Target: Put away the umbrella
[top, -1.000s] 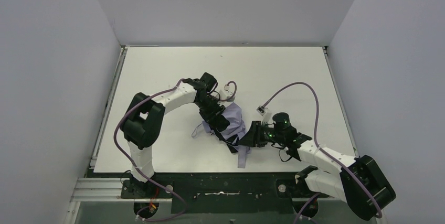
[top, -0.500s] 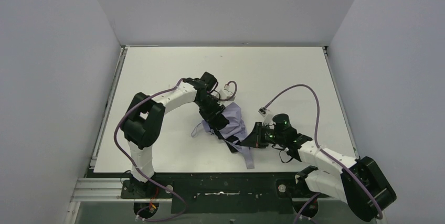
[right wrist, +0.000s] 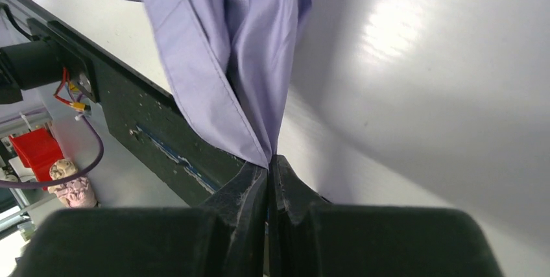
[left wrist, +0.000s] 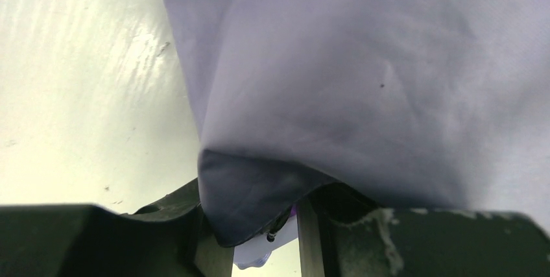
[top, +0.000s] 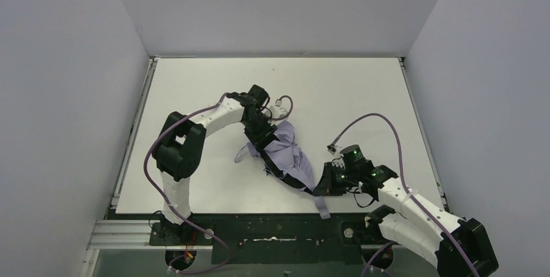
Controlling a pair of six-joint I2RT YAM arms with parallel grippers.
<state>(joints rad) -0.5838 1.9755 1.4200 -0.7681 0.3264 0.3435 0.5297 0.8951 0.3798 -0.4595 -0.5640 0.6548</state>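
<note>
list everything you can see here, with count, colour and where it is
umbrella: one, pale lavender, crumpled at the table's middle front, a strip of fabric trailing over the near edge
table: one, white, floor of the enclosure
walls: three, pale grey, left, back and right of the table
base plate: one, black, along the table's near edge
red part: one, red, below the table edge in the right wrist view; cannot tell what it is
arms: two, white and black, bases at the near edge
cables: two, purple, one looping along each arm
left gripper: one, black, closed on the umbrella's left end
right gripper: one, black, pinching a fold of umbrella fabric
</note>
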